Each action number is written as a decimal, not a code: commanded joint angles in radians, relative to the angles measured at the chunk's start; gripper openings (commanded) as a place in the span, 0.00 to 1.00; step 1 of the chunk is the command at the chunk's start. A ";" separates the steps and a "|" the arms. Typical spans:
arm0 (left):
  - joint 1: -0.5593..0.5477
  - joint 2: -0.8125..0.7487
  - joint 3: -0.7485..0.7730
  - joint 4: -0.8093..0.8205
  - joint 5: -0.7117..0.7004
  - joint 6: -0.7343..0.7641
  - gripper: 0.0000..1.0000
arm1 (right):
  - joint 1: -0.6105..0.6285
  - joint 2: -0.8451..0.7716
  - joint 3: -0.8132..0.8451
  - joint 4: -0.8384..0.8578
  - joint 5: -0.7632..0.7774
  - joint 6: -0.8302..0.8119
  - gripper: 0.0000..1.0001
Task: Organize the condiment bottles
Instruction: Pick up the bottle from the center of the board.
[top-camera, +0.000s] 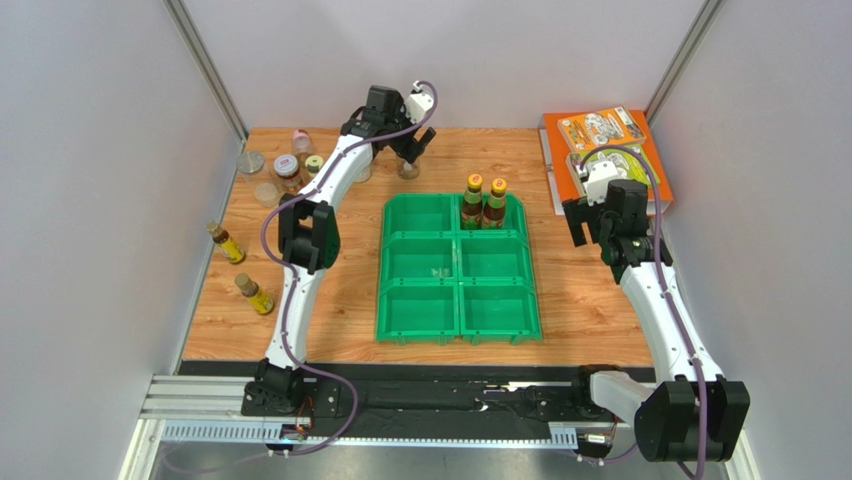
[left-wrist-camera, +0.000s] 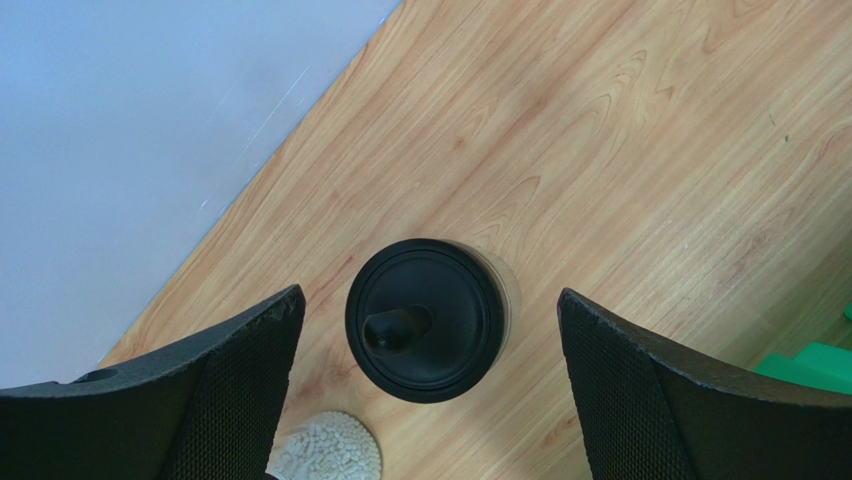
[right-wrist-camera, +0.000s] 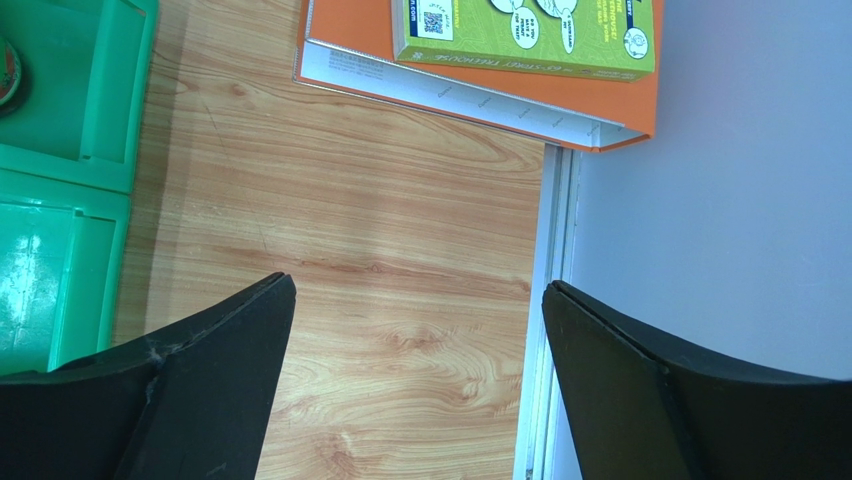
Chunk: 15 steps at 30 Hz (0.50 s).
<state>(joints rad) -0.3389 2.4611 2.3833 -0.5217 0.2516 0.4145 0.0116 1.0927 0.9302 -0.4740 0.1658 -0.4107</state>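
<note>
Jaws of the left gripper (left-wrist-camera: 428, 300), spread wide, should be centred over the black-capped bottle (left-wrist-camera: 440, 350) before being closed.

The top camera hangs high behind the arm bases (top-camera: 280, 385), tilted down over the whole table (top-camera: 600, 310). The left wrist camera looks straight down, close, past the left tool (left-wrist-camera: 430, 300) onto a black-capped bottle (left-wrist-camera: 425, 320) by the back wall (left-wrist-camera: 150, 120). The right wrist camera looks down, close, past the right tool (right-wrist-camera: 417, 285) at the table's right edge, books (right-wrist-camera: 530, 35) and bin (right-wrist-camera: 70, 100) corner; the top view holds all these.
</note>
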 joint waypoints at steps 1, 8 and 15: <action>0.012 0.004 0.040 0.029 0.001 -0.031 0.99 | -0.001 0.003 0.024 0.021 0.006 0.006 0.97; 0.029 0.032 0.043 0.023 0.023 -0.056 1.00 | -0.001 -0.001 0.024 0.020 0.001 0.007 0.97; 0.031 0.055 0.051 0.011 0.048 -0.057 1.00 | -0.001 0.001 0.025 0.017 0.000 0.009 0.97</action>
<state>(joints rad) -0.3122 2.4996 2.3932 -0.5198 0.2634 0.3794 0.0116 1.0935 0.9302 -0.4740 0.1650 -0.4107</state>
